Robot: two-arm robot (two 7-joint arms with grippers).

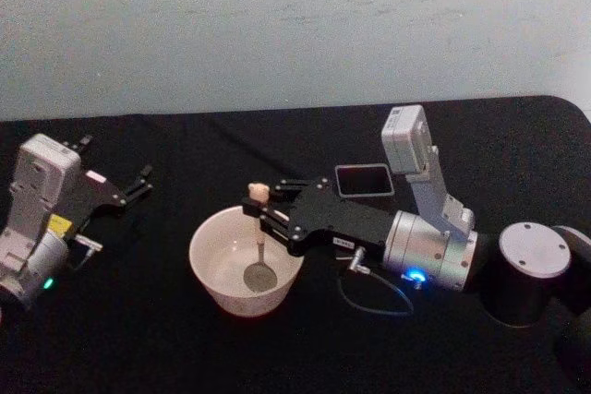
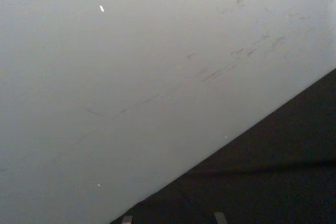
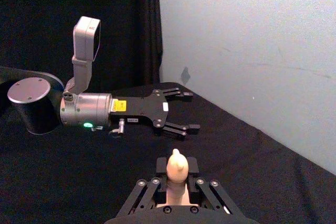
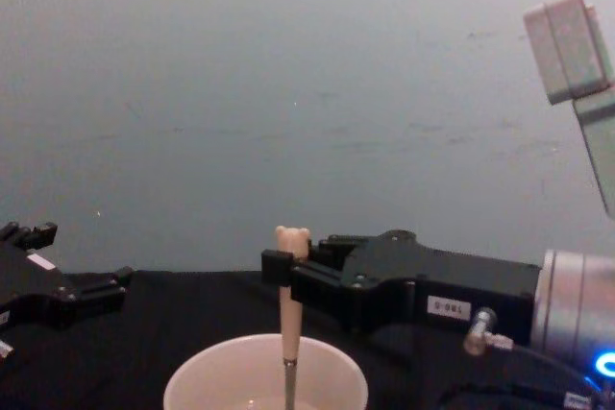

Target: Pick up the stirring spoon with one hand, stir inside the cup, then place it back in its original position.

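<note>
The cream-white cup (image 1: pixel 222 276) sits on the black table in front of me, its rim also low in the chest view (image 4: pixel 221 357). My right gripper (image 1: pixel 261 209) reaches in from the right and is shut on the pale handle of the stirring spoon (image 1: pixel 259 242). The spoon stands upright, bear head (image 4: pixel 291 236) on top, its steel bowl (image 1: pixel 259 274) down inside the cup. The right wrist view looks along the fingers at the handle top (image 3: pixel 176 167). The dark grey square holder (image 1: pixel 363 180) stands behind the right arm. My left gripper (image 1: pixel 140 182) is parked open at the far left.
A pale wall backs the black-clothed table (image 1: pixel 138 339). The right arm's body (image 1: pixel 434 251) and its cable lie across the table's right half. The left arm (image 3: pixel 89 109) rests well away from the cup.
</note>
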